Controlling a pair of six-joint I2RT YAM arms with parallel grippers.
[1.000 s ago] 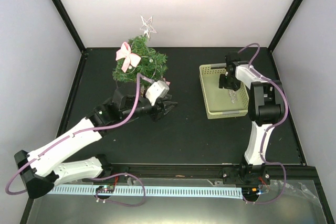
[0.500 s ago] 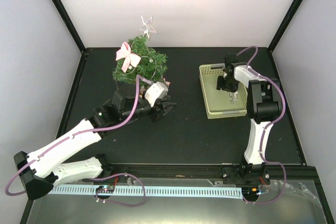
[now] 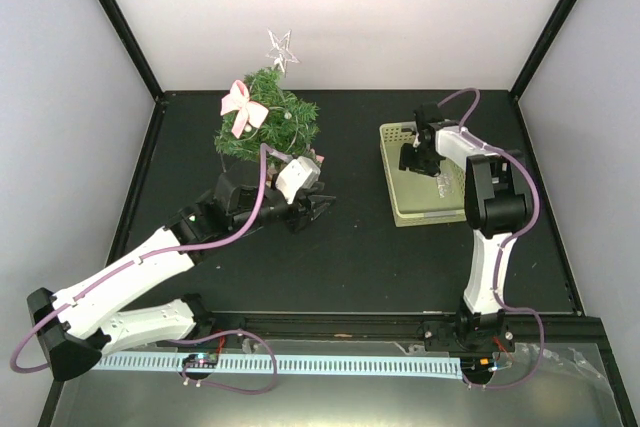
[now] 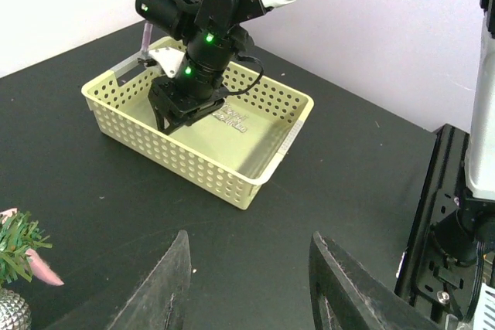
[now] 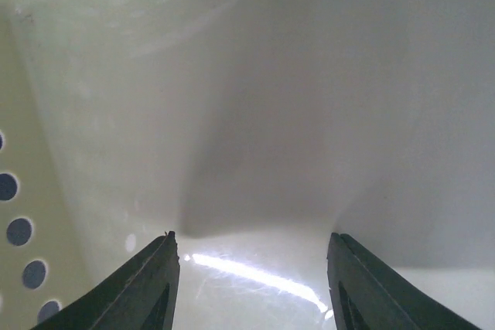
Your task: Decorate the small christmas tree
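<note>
Far left on the black worktop (image 3: pixel 350 247): small bushy green christmas tree (image 3: pixel 270 125) with pink bow (image 3: pixel 240 105). Beside it, near-right, the left pincer (image 4: pixel 249 245) is spread, empty. Over right, the right pincer (image 5: pixel 251 241) is spread, empty, down inside the pale green perforated plastic basket (image 4: pixel 255 183).

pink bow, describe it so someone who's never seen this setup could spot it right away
Start at the far left of the black table, where the small christmas tree stands, opposite the pale green basket. High on the tree's left side, below the silver star on top, sits the pink bow. Its pale-pink loops and tails set it apart from the wiry, outline-only star.
</note>
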